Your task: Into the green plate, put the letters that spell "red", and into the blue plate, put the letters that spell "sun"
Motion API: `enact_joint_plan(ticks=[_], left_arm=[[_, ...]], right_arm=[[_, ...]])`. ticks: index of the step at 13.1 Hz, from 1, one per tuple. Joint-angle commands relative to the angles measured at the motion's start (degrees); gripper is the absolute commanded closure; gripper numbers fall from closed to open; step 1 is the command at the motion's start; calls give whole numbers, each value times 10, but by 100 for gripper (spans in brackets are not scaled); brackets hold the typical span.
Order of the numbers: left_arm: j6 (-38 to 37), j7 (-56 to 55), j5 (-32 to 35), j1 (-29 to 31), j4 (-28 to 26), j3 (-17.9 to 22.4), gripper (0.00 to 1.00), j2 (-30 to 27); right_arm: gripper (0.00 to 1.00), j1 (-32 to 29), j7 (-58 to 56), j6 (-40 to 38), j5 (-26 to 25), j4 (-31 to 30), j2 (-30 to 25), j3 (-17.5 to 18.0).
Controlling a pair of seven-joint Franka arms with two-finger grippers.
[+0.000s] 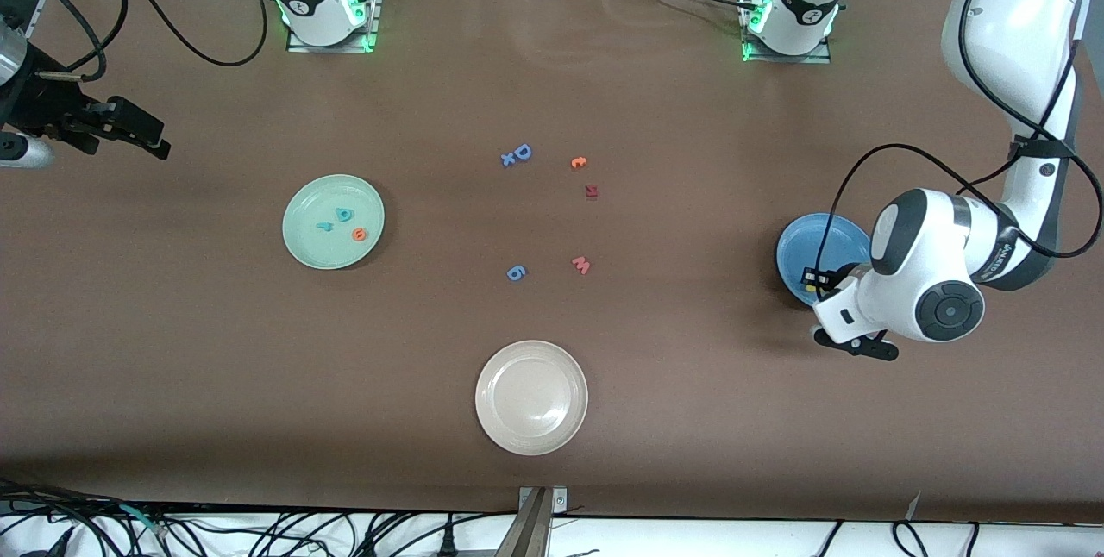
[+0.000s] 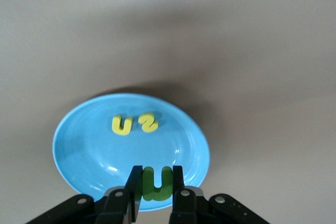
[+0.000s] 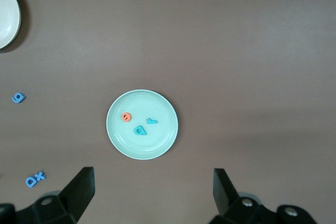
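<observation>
The green n (image 2: 156, 183), last of the letters that spell "sun", is clamped between the fingers of the left pincer (image 2: 156, 188), which hangs low over the blue plate (image 2: 79, 145) at the left arm's end of the counter (image 1: 690, 419). The yellow u (image 2: 122, 125) and the yellow s (image 2: 148, 122) already lie side by side in that plate, apart from the held piece. The teal r (image 3: 151, 121), orange e (image 3: 126, 116) and teal d (image 3: 139, 130) sit in the green plate (image 3: 157, 145) toward the right arm's end, so "red" looks finished. The right pincer (image 3: 152, 192) stands wide and empty, high over the green plate; that arm waits. Left on the counter between the plates: a blue capital D with an x touching it (image 1: 517, 155), a small orange piece (image 1: 579, 163), a dark red piece (image 1: 591, 190), a pink w (image 1: 581, 265) and a blue 6 (image 1: 515, 273); an off-white plate (image 1: 531, 445) lies nearer the camera, with nothing in it. Judgement on handling: the foam letter is very light, soft and slightly compressible, not fragile, and not slippery; it is best pinched across its outer flat flanks, as now. Being so light, it could cling to a pad on release or bounce off the rim.
</observation>
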Motion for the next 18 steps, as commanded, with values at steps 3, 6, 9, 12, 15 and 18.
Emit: enact_joint_plan(ticks=[3, 6, 9, 12, 15, 18], left_arm=[[-14, 15, 51, 3, -11, 3, 58, 16], [-16, 12, 51, 17, -5, 4, 0, 8], [-46, 12, 53, 37, 10, 4, 0, -19], [-50, 11, 53, 57, 11, 6, 0, -60], [-67, 11, 53, 73, 11, 9, 0, -98], [-83, 11, 55, 74, 12, 6, 0, -129]], right_arm=[[0, -3, 4, -12, -7, 10, 0, 4], [0, -3, 4, -12, -8, 10, 0, 5], [0, -3, 3, -12, -8, 10, 0, 5], [0, -3, 4, -12, -7, 10, 0, 4], [0, -2, 4, -12, -8, 10, 0, 6], [0, -2, 4, -11, -8, 11, 0, 6]])
